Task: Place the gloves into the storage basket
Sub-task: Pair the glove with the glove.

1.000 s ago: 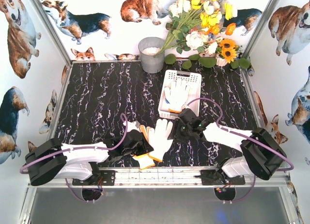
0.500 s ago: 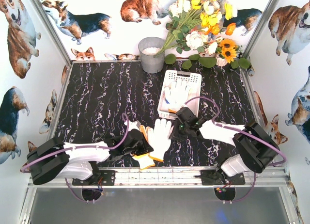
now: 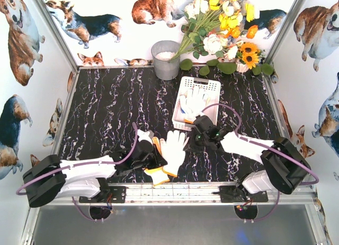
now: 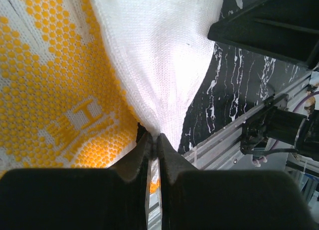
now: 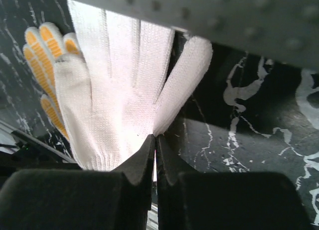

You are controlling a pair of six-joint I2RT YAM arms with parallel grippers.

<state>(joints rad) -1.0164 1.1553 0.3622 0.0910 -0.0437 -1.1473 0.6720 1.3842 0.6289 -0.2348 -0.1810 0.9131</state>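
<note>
A plain white glove [image 3: 174, 151] lies flat near the table's front, overlapping an orange-dotted glove [image 3: 156, 145]. My left gripper [image 3: 158, 159] is shut on the white glove's left edge; in the left wrist view the white knit [image 4: 159, 56] bunches into the closed jaws [image 4: 154, 136], with the orange-dotted glove [image 4: 50, 90] beside it. My right gripper [image 3: 189, 142] is shut on the same glove's right edge by the little finger. The white storage basket [image 3: 198, 82] stands just beyond, with gloves [image 3: 193, 102] in it.
A grey metal bucket [image 3: 166, 59] and a flower bunch [image 3: 222, 27] stand at the back. The basket's near wall [image 5: 224, 16] hangs close over the right gripper. A metal rail [image 3: 175, 191] runs along the table's front edge.
Both grippers have closed onto the white glove's edges. The right arm has edged slightly left toward the glove. The gloves lie where they were.
</note>
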